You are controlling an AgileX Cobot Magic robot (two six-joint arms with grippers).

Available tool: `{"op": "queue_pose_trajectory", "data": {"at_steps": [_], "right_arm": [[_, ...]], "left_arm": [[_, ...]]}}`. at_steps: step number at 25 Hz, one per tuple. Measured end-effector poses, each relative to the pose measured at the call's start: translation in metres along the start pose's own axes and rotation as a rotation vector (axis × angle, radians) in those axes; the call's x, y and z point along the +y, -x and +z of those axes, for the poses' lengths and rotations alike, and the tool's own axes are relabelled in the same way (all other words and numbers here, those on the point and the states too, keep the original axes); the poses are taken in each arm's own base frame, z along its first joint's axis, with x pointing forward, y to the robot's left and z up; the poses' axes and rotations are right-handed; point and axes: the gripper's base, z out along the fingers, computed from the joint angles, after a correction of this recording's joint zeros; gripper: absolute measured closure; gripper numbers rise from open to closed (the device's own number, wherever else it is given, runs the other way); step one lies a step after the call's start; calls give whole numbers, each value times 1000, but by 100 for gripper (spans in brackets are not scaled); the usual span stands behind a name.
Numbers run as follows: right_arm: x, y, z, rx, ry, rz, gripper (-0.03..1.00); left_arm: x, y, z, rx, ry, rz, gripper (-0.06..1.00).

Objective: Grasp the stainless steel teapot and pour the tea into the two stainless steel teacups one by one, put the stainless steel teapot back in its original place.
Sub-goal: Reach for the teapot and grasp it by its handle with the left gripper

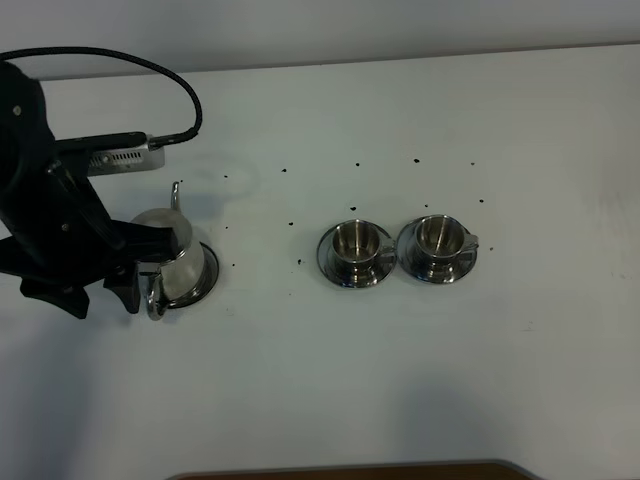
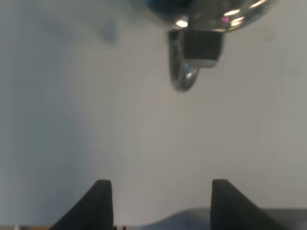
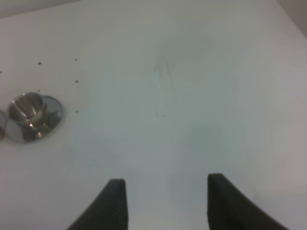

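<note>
Steel teapot (image 1: 182, 262) sits on its saucer (image 1: 207, 283) at nine o'clock, cups (image 1: 357, 247) toward three. Left gripper (image 2: 161, 184) released, facing the handle (image 2: 181, 79), which I judge graspable. Right gripper (image 3: 163, 184) idle, jaws apart.

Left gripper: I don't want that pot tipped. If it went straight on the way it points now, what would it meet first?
Most likely the loop handle of the stainless steel teapot, which lies ahead of the left gripper, in line with the gap between its open jaws. How far is unclear.
</note>
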Motion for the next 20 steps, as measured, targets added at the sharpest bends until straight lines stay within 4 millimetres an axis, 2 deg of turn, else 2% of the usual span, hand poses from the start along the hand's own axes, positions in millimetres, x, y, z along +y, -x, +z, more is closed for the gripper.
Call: {"op": "queue_pose_trajectory", "data": {"at_steps": [5,9,20], "right_arm": [[0,0,0,0,0,0,57],[0,0,0,0,0,0,57],[0,0,0,0,0,0,57]], "left_arm": [[-5,19,2,38,4,34,44],[-8,31,13,66,10,63,44],[-10,50,33,42,37,178,44]]}}
